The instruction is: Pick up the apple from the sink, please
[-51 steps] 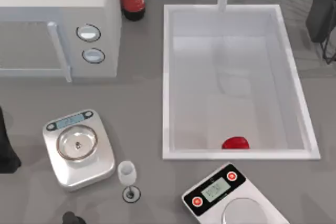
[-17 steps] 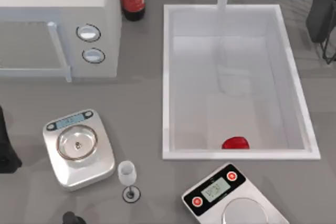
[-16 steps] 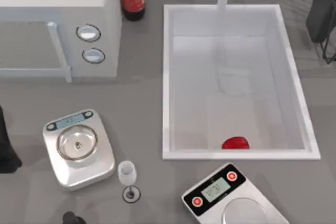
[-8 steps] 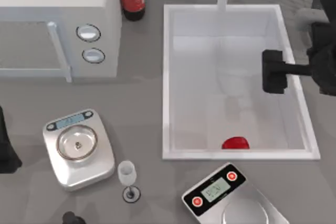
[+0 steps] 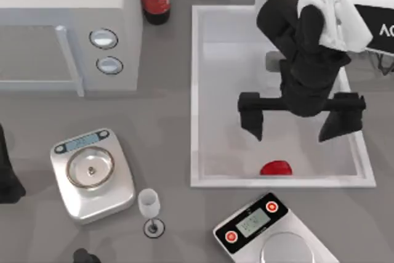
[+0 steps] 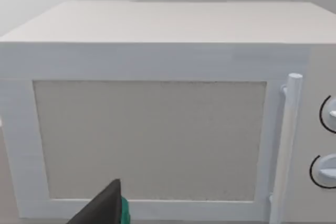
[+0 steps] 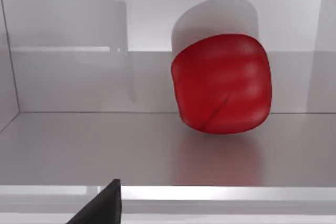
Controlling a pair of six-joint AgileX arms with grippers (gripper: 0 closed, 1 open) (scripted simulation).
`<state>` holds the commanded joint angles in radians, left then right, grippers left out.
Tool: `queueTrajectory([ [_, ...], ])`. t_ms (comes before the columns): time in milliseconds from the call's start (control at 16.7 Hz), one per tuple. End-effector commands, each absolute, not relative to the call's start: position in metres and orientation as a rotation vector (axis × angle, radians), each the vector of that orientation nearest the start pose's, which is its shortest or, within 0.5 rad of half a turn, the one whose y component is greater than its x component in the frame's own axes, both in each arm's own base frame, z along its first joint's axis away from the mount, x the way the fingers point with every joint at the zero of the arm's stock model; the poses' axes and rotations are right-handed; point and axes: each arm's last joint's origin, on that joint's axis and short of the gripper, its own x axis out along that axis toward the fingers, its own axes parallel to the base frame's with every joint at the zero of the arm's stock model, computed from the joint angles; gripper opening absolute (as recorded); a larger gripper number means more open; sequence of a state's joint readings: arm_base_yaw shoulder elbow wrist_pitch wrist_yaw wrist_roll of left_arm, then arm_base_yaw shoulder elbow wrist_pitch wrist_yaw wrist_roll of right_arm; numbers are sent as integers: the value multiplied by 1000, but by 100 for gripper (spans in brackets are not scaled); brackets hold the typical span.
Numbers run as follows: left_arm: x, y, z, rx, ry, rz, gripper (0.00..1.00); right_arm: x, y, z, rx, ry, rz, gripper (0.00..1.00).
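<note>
apple [image 5: 276, 168]: I see it on the floor of the sink [image 5: 194, 90], against the near wall, right of centre.
right claw [image 5: 300, 120]: I have it spread wide over the basin, just far of the fruit, holding nothing.
left claw: parked at the surface's left edge, facing the microwave [image 6: 157, 103]; I cannot tell its state.
handling: I judge it light, firm, glossy and prone to roll.
hold: across its widest middle, fingers either side.
</note>
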<state>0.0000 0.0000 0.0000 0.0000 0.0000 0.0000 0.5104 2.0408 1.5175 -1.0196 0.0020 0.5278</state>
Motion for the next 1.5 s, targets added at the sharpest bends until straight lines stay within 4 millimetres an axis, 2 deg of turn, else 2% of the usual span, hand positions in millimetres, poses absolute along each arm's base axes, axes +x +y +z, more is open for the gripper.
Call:
queueTrajectory([
  [120, 106, -1, 160, 0, 0, 0, 100, 341, 199, 159, 8, 1570, -7, 100],
  [420, 106, -1, 160, 0, 0, 0, 100, 342, 198, 159, 12, 1570, -10, 100],
  [540, 106, -1, 160, 0, 0, 0, 100, 343, 198, 153, 10, 1574, -12, 100],
  [660, 106, -1, 160, 0, 0, 0, 100, 345, 200, 132, 6, 1580, -15, 100],
  [1020, 106, -1, 160, 0, 0, 0, 100, 348, 203, 37, 16, 1554, 0, 100],
  [1140, 106, -1, 160, 0, 0, 0, 100, 344, 201, 13, 11, 1564, -5, 100],
  [1260, 106, -1, 160, 0, 0, 0, 100, 341, 200, 4, 8, 1571, -8, 100],
  [1440, 106, -1, 160, 0, 0, 0, 100, 341, 200, 4, 8, 1571, -8, 100],
  [1500, 106, -1, 160, 0, 0, 0, 100, 341, 200, 4, 8, 1571, -8, 92],
])
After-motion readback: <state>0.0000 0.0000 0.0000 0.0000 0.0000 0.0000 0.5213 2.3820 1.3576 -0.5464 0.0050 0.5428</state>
